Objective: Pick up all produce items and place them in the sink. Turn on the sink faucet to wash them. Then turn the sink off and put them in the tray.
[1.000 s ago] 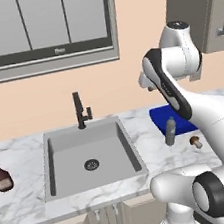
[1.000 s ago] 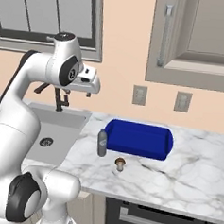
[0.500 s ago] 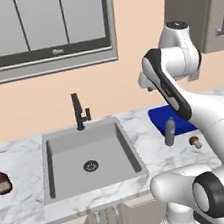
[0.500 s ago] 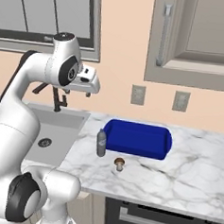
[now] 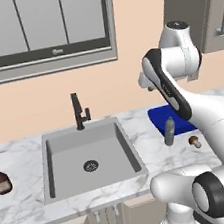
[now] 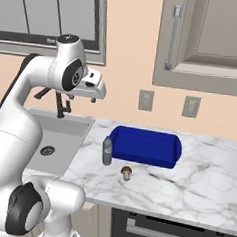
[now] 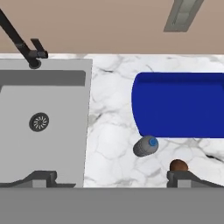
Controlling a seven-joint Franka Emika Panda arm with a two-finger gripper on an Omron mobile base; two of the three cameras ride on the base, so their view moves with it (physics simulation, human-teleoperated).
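Note:
A small brown-capped mushroom (image 6: 126, 172) (image 5: 194, 141) (image 7: 178, 165) stands on the white marble counter just in front of the blue tray (image 6: 144, 146) (image 5: 159, 118) (image 7: 179, 105). The grey sink (image 5: 58, 179) (image 6: 69, 129) (image 7: 26, 87) lies to the left, with the black faucet (image 5: 77, 111) (image 6: 61, 106) (image 7: 22, 43) at its back rim. My gripper (image 7: 113, 178) (image 6: 92, 96) hangs high above the counter between sink and tray. It is open and holds nothing. In the hand view its right fingertip (image 7: 183, 177) sits just below the mushroom.
A grey bottle with a blue cap (image 6: 107, 151) (image 5: 170, 131) (image 7: 145, 146) stands upright between the sink and the tray, close to the mushroom. A brown glass bottle (image 5: 0, 180) sits on the counter far left of the sink. Wall outlets (image 6: 146, 100) are behind the tray.
Both base views have slid slightly left, so the base has drifted a little to the right. The arm keeps its pose and the gripper stays open.

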